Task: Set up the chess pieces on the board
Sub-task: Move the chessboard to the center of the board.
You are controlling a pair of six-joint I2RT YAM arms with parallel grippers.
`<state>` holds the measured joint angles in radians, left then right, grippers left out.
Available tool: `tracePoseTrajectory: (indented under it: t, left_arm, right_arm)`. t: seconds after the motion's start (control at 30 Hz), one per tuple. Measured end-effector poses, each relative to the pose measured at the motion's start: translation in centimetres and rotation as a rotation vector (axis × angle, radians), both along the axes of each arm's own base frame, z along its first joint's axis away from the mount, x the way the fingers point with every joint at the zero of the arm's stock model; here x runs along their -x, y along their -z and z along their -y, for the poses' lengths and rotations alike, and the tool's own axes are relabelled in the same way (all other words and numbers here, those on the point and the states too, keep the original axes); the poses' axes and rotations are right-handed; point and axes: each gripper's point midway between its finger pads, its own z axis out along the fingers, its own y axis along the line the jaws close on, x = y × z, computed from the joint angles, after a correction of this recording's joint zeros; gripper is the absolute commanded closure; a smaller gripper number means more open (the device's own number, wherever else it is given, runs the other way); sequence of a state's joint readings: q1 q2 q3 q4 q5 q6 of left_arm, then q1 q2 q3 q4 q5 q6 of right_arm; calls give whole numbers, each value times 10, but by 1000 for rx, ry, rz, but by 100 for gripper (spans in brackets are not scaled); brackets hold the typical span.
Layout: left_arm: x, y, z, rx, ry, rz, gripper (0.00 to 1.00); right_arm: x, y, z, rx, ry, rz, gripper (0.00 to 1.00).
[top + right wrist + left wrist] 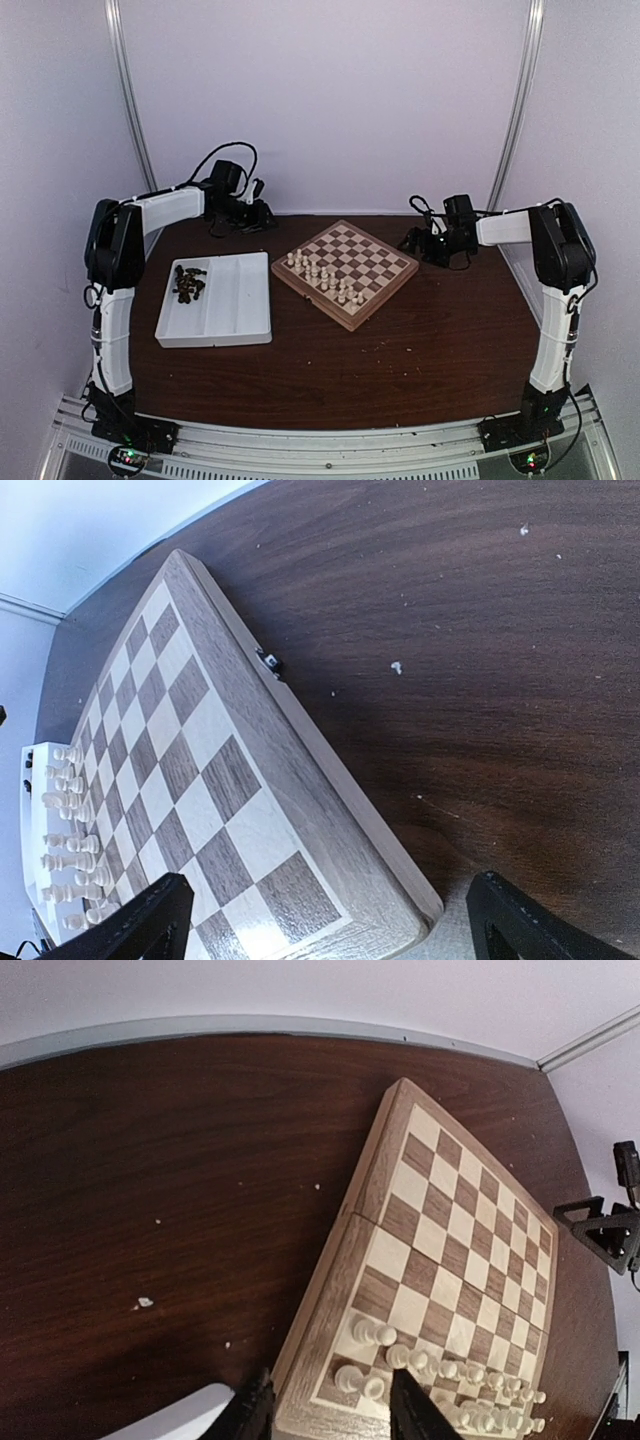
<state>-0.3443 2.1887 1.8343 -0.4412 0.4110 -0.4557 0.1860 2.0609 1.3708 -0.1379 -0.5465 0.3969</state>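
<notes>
Top external looks down from behind over the whole surface (400, 350); both wrist views, low and close, face the board (440, 1210) from opposite sides.

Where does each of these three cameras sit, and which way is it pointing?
Top external: fixed above and behind the arms, looking down at the table, board, white tray and dark chess pieces; left arm and right arm both show.
Left wrist: on the left arm, looking over the board's corner with cream pieces; closing left gripper at bottom.
Right wrist: on the right arm, looking over the board's bare side; open right gripper at bottom.
Shared: both wrist views show the board and cream pieces.
</notes>
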Motion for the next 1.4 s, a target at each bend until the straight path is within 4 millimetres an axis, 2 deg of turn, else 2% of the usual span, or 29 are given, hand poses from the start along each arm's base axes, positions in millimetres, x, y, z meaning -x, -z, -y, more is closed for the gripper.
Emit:
tracePoseTrajectory:
  t: [0.1, 0.37, 0.53, 0.93, 1.4]
  left_arm:
    - [-14, 12, 7, 12, -2, -14, 74]
    - [-43, 57, 21, 34, -18, -81, 72]
    - [-47, 78, 27, 25, -19, -125, 72]
    - [-29, 92, 40, 8, 3, -201, 73]
    - [-17, 94, 56, 58, 64, -235, 75]
  right_arm:
    - [1, 1, 0, -1, -2, -3, 0]
    - [2, 0, -2, -14, -9, -4, 0]
    - [3, 0, -4, -26, -13, -10, 0]
    - [7, -2, -12, -62, -32, -24, 0]
    - [13, 6, -20, -103, -72, -58, 2]
